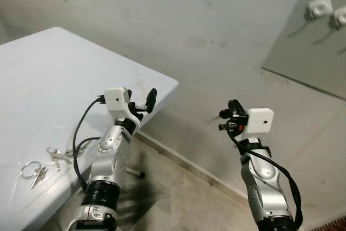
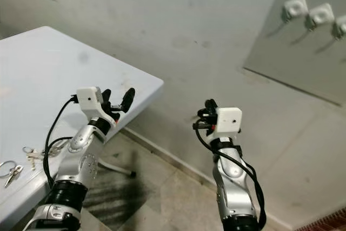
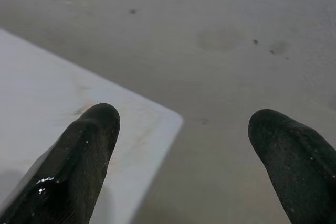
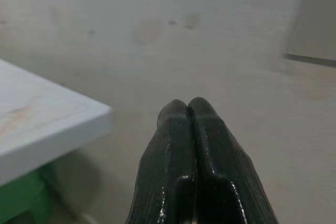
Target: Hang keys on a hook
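Observation:
Two bunches of keys lie on the white table (image 1: 48, 79) near its front edge: one on a round ring (image 1: 33, 171), another (image 1: 57, 155) just right of it. White hooks (image 1: 319, 8) are mounted on a grey panel high on the wall at the right. My left gripper (image 1: 141, 101) is raised over the table's right corner, open, with nothing between its fingers (image 3: 84, 156). My right gripper (image 1: 228, 118) hangs in the air right of the table, shut and holding nothing, its fingertips (image 4: 186, 114) pressed together.
A plain grey wall (image 1: 205, 31) stands behind the table. The grey panel (image 1: 308, 52) carries another hook (image 1: 339, 17) at the frame's right edge. Tiled floor (image 1: 178, 198) lies below, with a table leg (image 1: 135, 172) under the table's edge.

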You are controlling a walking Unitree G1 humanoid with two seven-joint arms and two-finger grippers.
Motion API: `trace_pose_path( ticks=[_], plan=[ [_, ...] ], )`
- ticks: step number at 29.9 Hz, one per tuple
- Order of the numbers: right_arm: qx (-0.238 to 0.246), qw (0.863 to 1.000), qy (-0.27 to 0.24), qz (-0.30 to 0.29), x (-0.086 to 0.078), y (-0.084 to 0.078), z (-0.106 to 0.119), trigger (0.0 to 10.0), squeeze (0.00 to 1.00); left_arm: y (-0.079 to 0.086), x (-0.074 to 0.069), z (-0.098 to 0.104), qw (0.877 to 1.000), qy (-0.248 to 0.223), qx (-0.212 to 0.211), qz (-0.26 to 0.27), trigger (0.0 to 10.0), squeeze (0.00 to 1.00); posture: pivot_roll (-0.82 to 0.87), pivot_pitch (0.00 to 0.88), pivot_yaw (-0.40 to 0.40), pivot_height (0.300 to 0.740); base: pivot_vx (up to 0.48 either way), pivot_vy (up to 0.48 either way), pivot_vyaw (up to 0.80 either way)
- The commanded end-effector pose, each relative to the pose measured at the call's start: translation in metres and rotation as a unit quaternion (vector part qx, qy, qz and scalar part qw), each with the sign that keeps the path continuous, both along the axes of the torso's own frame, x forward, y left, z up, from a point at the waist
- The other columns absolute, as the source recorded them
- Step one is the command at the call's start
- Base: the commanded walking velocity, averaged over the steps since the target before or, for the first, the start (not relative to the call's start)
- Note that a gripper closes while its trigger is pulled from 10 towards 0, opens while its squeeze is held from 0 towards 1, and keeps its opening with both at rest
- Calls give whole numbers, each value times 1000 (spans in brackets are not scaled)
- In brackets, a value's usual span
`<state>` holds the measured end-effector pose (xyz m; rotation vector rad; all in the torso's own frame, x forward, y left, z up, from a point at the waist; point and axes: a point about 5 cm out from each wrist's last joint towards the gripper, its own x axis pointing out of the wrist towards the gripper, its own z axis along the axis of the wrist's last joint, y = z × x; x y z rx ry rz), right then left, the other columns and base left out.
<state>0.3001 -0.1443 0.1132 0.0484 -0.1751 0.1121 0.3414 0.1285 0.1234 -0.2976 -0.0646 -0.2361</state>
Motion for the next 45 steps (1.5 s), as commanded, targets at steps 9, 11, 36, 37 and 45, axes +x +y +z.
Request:
trace_pose_path(
  ticks=[9, 11, 36, 37, 45],
  plan=[
    [-12, 1000, -10, -8, 5, -9, 7, 10000, 0, -10, 0, 0, 1000, -1, 2, -9, 10000, 0, 0, 0, -58, 740, 0, 0, -788],
    [-13, 1000, -10, -8, 5, -9, 7, 10000, 0, -10, 0, -1, 1000, -1, 3, -8, 10000, 0, 0, 0, -58, 740, 0, 0, -788],
    [-19, 1000, -18, -12, 2, -13, 6, 10000, 0, -18, -3, -3, 1000, -4, 2, -16, 10000, 0, 2, 0, -70, 740, 0, 0, -372],
    [-19, 1000, -18, -12, 2, -13, 5, 10000, 0, -18, -4, -4, 1000, -3, 2, -16, 10000, 0, 2, 0, -71, 740, 0, 0, 0],
    [-14, 1000, -2, -16, -3, -13, 0, 10000, 0, -20, -6, -6, 1000, 0, 5, -21, 10000, 0, -7, 0, -66, 740, 0, 0, 0]
  ],
)
